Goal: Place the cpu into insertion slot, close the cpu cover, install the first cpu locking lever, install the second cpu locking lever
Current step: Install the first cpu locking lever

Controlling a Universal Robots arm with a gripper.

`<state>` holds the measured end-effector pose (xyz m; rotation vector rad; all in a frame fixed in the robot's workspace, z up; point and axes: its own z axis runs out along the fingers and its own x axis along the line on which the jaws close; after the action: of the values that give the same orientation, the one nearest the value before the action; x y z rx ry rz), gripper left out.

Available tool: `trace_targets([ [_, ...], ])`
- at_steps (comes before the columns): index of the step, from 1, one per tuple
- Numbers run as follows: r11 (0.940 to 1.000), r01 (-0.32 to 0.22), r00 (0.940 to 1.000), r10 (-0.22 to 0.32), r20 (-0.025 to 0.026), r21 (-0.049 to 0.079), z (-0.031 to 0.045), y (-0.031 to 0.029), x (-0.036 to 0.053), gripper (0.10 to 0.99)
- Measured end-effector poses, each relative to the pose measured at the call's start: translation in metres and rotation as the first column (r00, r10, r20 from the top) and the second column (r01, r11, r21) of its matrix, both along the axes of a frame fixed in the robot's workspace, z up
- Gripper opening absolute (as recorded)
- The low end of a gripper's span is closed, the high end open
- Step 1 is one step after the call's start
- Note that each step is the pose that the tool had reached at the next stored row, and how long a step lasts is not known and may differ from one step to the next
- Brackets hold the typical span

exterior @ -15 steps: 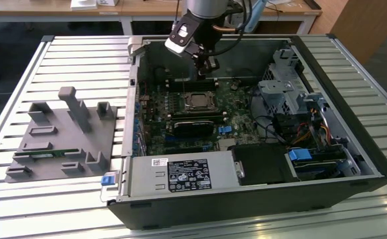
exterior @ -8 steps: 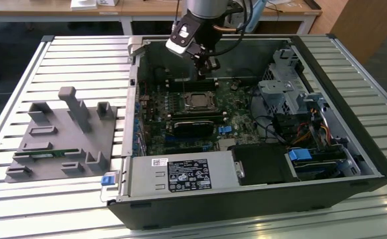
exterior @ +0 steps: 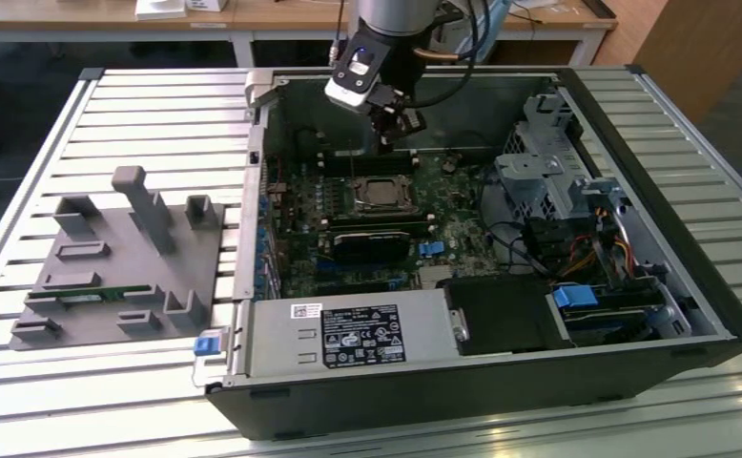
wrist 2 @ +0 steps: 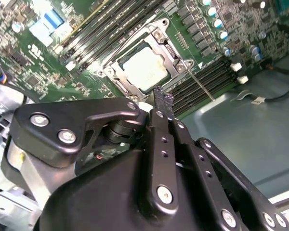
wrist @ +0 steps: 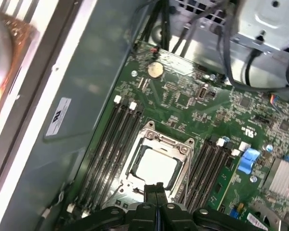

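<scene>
Near the middle of the motherboard (exterior: 463,205), the cpu (wrist 2: 144,67) lies flat in its socket, and the cpu cover (wrist 2: 171,50) is folded down around it as a frame. Just beside the socket, over the memory slots (wrist 2: 209,77) at the board's edge by the case (exterior: 473,401) wall, hangs the gripper (wrist: 156,186), its 2 fingers pressed together on nothing. 1 thin metal rod (wrist 2: 201,85) slants from the socket's corner across those slots.

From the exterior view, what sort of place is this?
Probably a robotics lab bench: an open PC case lies on a slatted metal table, a grey fixture block beside it, wooden desks behind.
</scene>
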<state>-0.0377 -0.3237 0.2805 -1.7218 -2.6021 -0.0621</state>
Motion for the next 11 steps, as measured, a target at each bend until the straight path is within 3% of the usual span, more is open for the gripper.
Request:
trace_targets([
  [5, 0.9958, -0.091, 0.9958, 0.091, 0.0, 0.0, -0.0004, 0.0, 0.0, 0.114],
  [11, 0.9803, -0.197, 0.9803, 0.197, 0.0, 0.0, -0.0012, 0.0, 0.0, 0.114],
])
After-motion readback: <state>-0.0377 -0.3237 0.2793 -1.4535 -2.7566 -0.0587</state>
